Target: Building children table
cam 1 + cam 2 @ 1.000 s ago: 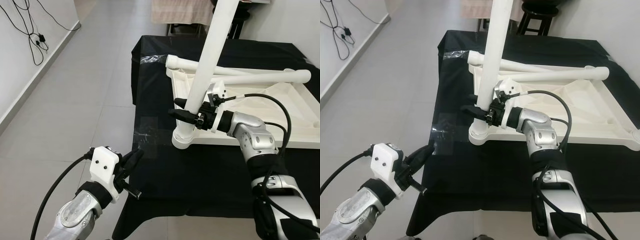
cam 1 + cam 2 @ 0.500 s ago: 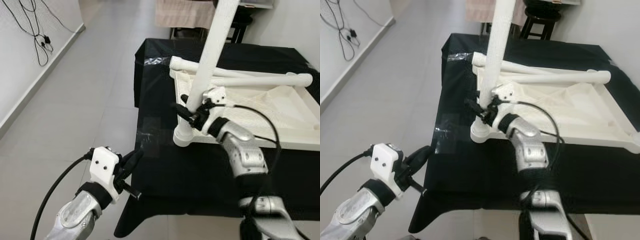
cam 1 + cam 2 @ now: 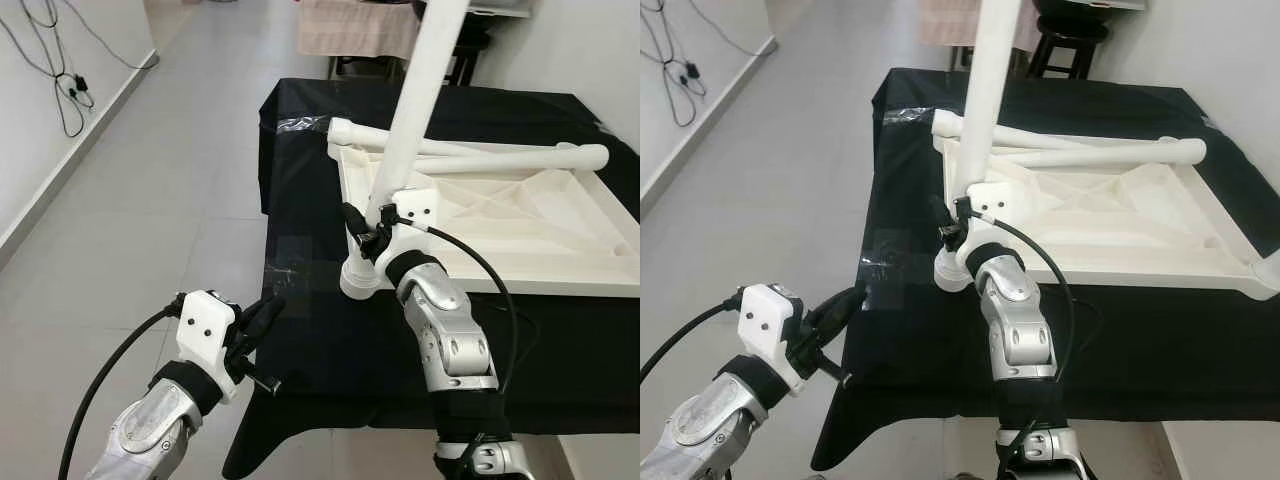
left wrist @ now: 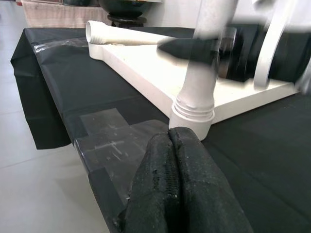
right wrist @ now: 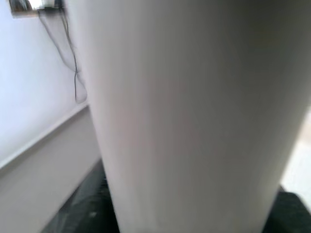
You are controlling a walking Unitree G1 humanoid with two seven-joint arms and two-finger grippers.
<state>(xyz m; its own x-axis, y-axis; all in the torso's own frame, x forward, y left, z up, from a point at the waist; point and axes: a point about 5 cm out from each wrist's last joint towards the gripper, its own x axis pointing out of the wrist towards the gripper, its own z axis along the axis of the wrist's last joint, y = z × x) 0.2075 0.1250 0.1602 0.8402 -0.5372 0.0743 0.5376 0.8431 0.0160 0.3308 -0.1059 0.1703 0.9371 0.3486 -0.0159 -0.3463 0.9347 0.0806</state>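
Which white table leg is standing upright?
The long white plastic leg at the upturned white tabletop's near-left corner, held by the right end effector; two others lie flat.

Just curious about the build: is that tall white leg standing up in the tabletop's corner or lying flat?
Standing upright: the leg rises from the corner socket, with the right gripper at it.

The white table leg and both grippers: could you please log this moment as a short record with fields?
upright leg: white table leg standing in the corner socket of the upturned tabletop
spare legs: two white legs lying across the tabletop
right gripper: clamped on the upright leg near its base
left gripper: fingers shut, held off the black table's near corner
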